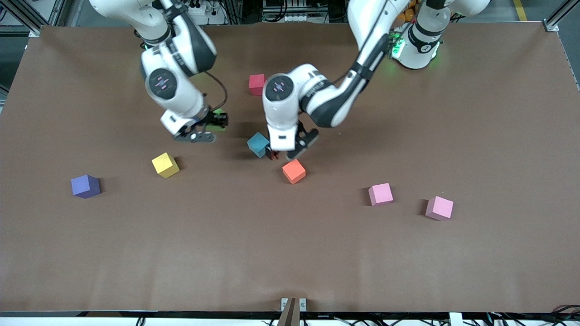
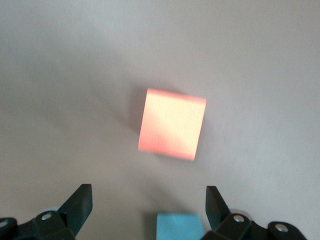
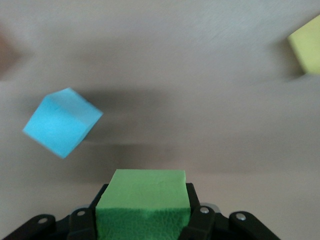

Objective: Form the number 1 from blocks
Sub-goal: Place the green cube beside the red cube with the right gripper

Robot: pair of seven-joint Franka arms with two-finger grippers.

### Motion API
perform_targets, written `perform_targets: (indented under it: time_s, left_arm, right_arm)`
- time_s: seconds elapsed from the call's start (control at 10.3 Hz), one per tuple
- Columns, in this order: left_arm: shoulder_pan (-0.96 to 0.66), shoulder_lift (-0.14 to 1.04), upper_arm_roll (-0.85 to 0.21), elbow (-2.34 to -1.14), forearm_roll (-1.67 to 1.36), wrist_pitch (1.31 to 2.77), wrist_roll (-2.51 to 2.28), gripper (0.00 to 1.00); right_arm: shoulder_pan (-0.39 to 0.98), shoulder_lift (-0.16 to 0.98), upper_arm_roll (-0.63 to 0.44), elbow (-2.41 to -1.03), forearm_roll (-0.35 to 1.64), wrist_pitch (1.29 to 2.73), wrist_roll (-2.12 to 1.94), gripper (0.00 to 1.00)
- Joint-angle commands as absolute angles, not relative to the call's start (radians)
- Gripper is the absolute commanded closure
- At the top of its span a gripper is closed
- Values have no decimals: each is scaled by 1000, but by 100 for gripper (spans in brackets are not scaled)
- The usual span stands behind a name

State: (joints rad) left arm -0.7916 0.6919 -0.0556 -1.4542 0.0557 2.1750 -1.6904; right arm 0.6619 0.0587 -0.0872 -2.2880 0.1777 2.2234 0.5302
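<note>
The green block sits between the fingers of my right gripper, which is shut on it; in the front view that gripper holds the green block high over the table. My left gripper stands open, hovering over the table. Between its spread fingers shows an edge of the blue block, untouched. The blue block lies beside that gripper. The orange block lies just nearer the camera. The red block lies toward the bases. The yellow block lies toward the right arm's end.
A purple cube lies near the right arm's end of the table. Two pink cubes lie toward the left arm's end, nearer the camera than the orange block.
</note>
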Motion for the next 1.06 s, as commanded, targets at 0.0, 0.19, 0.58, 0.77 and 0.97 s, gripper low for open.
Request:
perform_targets:
  time_s: [0.0, 0.19, 0.58, 0.77, 0.97]
  left_arm:
    - [-729, 701, -61, -1436, 37, 2180, -1684, 0]
    - [-683, 700, -61, -1436, 37, 2180, -1675, 0]
    - [-655, 706, -61, -1439, 37, 2183, -1655, 0]
    - [-658, 716, -61, -1439, 37, 2189, -1654, 0]
    - [-663, 722, -61, -1440, 37, 2191, -1654, 0]
  right_arm:
    - [765, 12, -95, -2362, 195, 2304, 636, 38]
    - [839, 34, -94, -2382, 195, 2364, 711, 38]
    - [931, 115, -65, -2387, 205, 2393, 793, 38]
    - [946, 162, -31, -2385, 245, 2453, 808, 38]
    - [951, 181, -25, -2385, 245, 2457, 813, 38]
